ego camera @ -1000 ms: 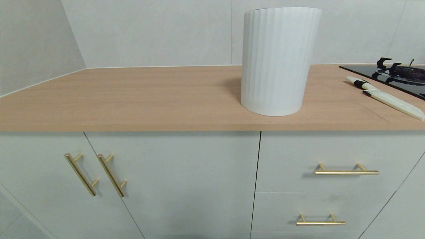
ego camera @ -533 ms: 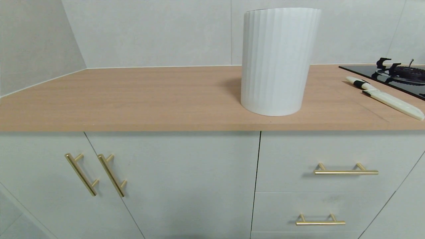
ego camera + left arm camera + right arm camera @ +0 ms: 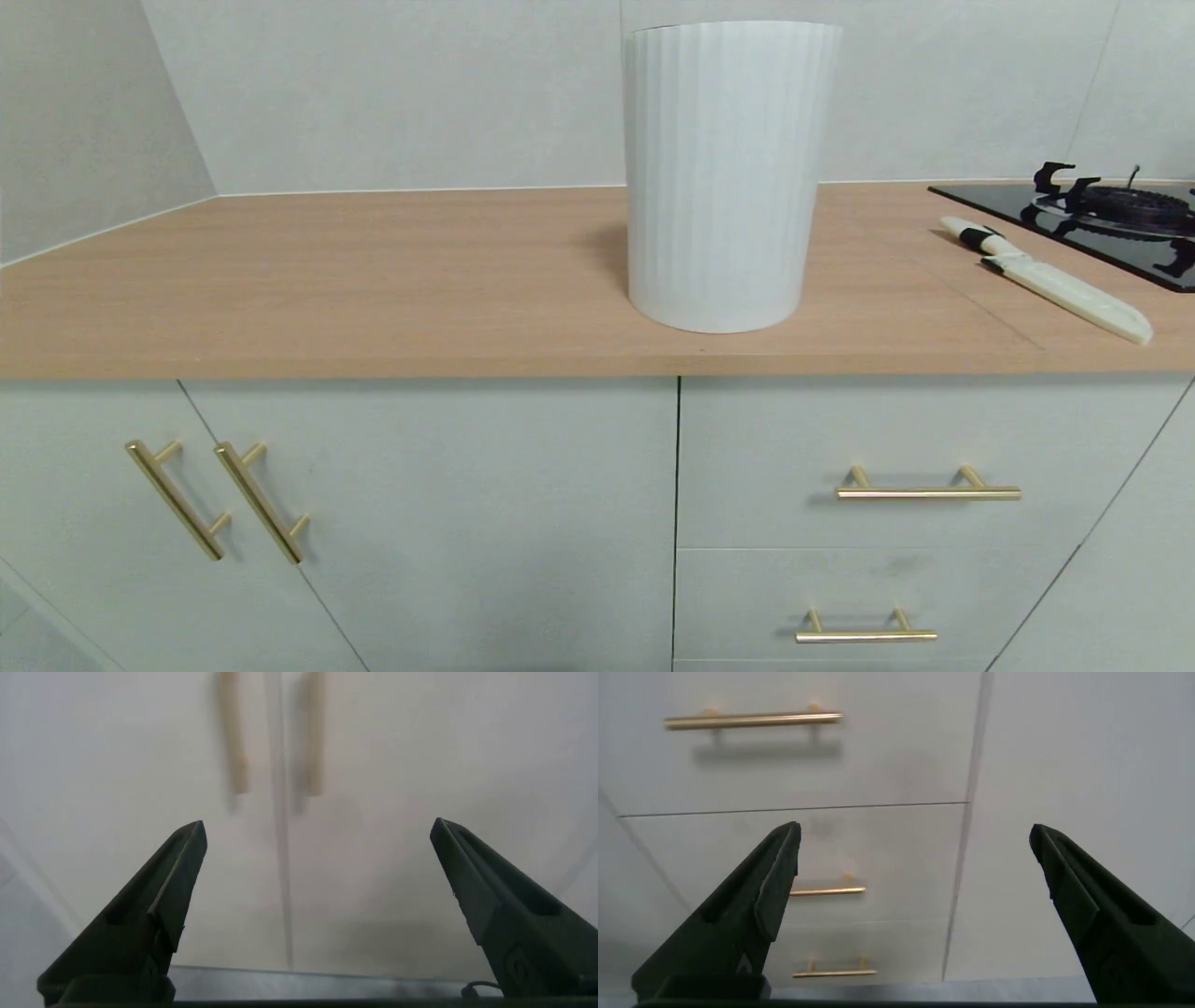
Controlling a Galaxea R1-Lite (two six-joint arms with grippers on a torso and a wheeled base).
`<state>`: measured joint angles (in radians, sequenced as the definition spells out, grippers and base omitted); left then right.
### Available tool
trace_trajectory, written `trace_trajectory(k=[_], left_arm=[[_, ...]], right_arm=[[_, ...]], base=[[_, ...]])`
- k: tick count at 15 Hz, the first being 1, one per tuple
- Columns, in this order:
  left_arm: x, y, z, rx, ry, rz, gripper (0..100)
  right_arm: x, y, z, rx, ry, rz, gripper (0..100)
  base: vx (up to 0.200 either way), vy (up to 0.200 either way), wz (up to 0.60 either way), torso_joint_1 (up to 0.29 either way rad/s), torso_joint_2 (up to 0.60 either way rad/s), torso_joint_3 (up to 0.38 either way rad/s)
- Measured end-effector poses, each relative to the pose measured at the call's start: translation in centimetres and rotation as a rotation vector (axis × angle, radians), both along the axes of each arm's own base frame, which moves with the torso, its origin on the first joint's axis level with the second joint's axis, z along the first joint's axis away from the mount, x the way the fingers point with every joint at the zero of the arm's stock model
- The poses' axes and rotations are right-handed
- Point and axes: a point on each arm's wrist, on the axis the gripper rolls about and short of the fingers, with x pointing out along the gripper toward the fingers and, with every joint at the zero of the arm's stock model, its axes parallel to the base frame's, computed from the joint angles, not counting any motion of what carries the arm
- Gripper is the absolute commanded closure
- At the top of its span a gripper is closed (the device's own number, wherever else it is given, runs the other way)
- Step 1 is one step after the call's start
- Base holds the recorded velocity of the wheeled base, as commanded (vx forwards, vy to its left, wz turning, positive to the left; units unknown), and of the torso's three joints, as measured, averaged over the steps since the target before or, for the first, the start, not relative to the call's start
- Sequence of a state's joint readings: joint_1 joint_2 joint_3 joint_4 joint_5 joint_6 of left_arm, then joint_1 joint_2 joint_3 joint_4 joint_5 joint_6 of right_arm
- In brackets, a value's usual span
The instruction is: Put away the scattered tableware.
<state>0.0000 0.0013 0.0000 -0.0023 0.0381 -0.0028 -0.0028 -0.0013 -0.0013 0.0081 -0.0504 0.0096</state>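
Knife [image 3: 1046,280] lies near the bench [image 3: 373,280] edge, and with my left tool [image 3: 318,826] and right tool [image 3: 912,829] both spread empty, a sloppy grab could shove it off.

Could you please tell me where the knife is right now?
In the head view, the knife lies right of the white container on the counter, beside the stove.

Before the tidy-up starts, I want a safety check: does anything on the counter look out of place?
Yes: a knife lies loose on the counter beside the hob, its tip near the front edge. The white ribbed container stands upright; nothing is spilled.
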Motion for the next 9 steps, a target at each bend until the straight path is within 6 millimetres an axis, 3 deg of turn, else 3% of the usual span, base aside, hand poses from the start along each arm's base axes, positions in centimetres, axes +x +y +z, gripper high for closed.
trace_trajectory(k=[9], left_arm=[[0.00,0.00,0.00,-0.003,-0.001,0.000,0]], right_arm=[[0.00,0.00,0.01,0.000,0.000,0.000,0]], base=[[0.000,0.000,0.00,0.000,0.00,0.000]])
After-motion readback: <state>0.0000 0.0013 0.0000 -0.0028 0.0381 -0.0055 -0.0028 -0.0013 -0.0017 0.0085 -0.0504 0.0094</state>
